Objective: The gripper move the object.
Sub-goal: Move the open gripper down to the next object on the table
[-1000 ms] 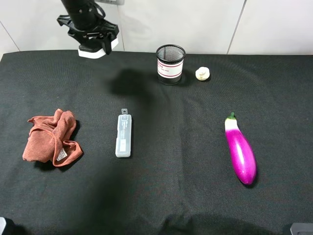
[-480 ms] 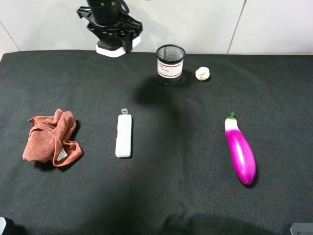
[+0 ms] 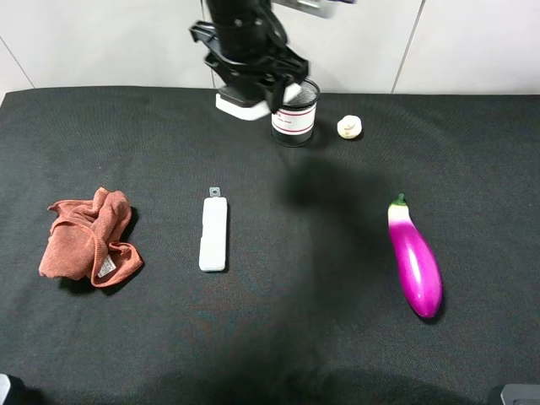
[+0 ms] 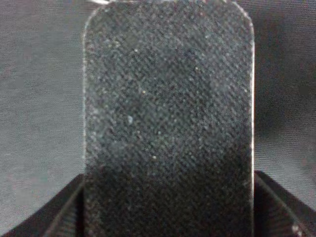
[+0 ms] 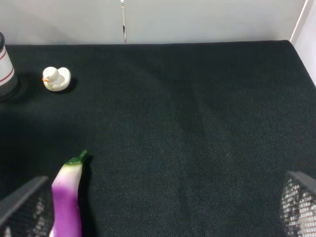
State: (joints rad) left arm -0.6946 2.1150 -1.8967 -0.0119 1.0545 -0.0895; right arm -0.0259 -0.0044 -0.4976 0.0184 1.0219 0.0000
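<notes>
My left gripper (image 3: 251, 83) is shut on the object (image 3: 240, 105), a block with a black top face and a white base. It holds the block in the air over the back of the black table, just left of the mesh cup. In the left wrist view the block's black felt face (image 4: 168, 123) fills the frame, with a dark finger (image 4: 59, 217) at its side. My right gripper (image 5: 158, 207) is open and empty, high over the table's right side, near the eggplant (image 5: 66, 202).
A black mesh cup (image 3: 294, 110) and a small white duck (image 3: 349, 127) stand at the back. A purple eggplant (image 3: 414, 266) lies at the right, a slim white bar (image 3: 213, 234) left of centre, and a crumpled red cloth (image 3: 89, 236) at the far left.
My left gripper has carried the block to the right along the back of the table, from the far left to beside the mesh cup. Nothing else has moved.
</notes>
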